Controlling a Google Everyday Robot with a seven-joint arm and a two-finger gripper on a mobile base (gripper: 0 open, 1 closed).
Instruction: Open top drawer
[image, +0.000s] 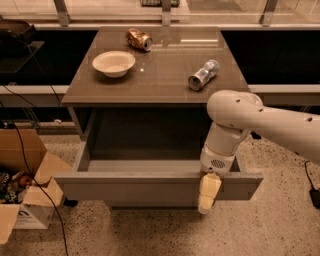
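My gripper (209, 192) hangs over the front rim of the top drawer (130, 186), touching its panel; open/closed: can't tell. Drawer sits pulled well out w/ a plain flat grey-brown front, deep boxy interior just behind gripper.

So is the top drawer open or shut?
Open. The top drawer stands well out from under the tabletop, its interior floor visible; the gripper sits over its front panel.
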